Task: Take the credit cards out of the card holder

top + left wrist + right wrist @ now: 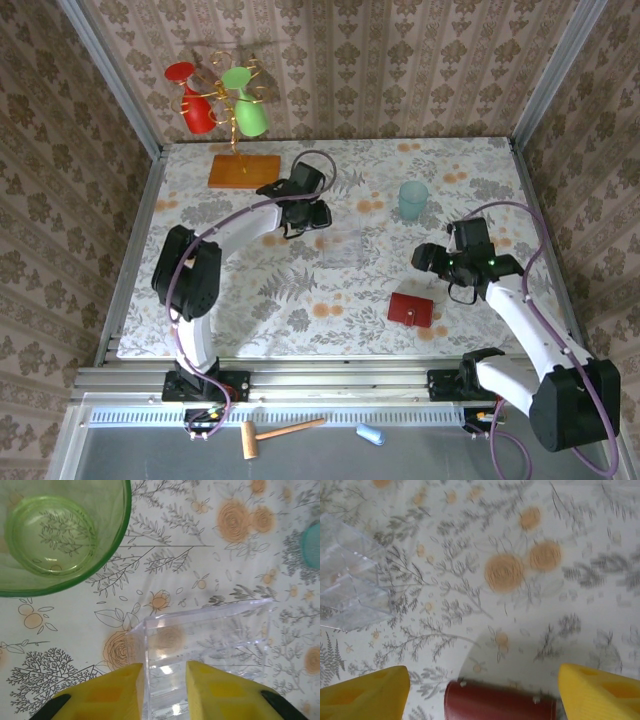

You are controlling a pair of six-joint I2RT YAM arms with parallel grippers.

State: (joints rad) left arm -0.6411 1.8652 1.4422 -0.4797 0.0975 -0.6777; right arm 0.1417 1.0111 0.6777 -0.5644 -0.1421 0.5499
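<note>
While the right gripper [484, 685] is hanging over the flowered table [580, 605] with its jaws standing wide and holding nothing, the red wallet [500, 706] is lying closed on the table. The left gripper [165, 690] is showing slightly parted jaws, straddling the wall of a clear box [215, 630], a green cup [55, 530] sitting beyond them to the left.

The card holder [411, 310] is red; the tablecloth [260, 300] white, patterned with orange roses and grey leaves; cup [413, 199] teal; wooden base [244, 169] orange.
</note>
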